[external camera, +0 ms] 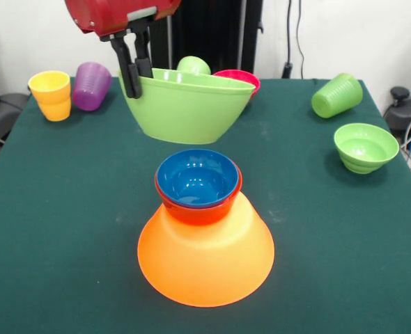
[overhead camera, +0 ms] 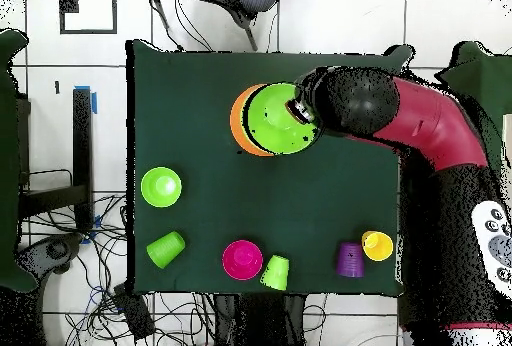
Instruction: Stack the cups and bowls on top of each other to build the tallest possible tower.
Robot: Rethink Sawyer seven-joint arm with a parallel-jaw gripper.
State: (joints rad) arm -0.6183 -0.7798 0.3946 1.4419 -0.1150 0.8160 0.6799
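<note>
Right up front, the huge orange bowl (external camera: pixel 205 261) is sitting upside down on the green counter (external camera: pixel 66 229), serving as the wide base, and the red-orange bowl (external camera: pixel 200 210) is resting upright on its top with the blue bowl (external camera: pixel 197 177) nesting inside it, so the tower (external camera: pixel 202 223) is standing 3 pieces high. Behind and above it, the large light green bowl (external camera: pixel 186 104) is hanging in the air, tilting a little, and the gripper (external camera: pixel 136 66) is clamping its rim on the picture's left, 1 finger outside the wall and 1 inside. In the overhead view that bowl (overhead camera: pixel 282 118) is covering most of the orange one (overhead camera: pixel 238 122), with the red and black arm (overhead camera: pixel 420 127) reaching across from the side. Beyond the lifted bowl, the pink bowl (external camera: pixel 242 78) is peeking out with 1 light green cup (external camera: pixel 193 66) just beside it. Over at the far left corner of the front view, the yellow cup (external camera: pixel 51 94) is standing upright and the purple cup (external camera: pixel 91 85) is leaning or lying right next to it, the 2 touching or nearly so. On the right side, the other light green cup (external camera: pixel 337 94) is lying on its side, and the small green bowl (external camera: pixel 365 147) is sitting upright nearer the camera, well apart from the tower.
</note>
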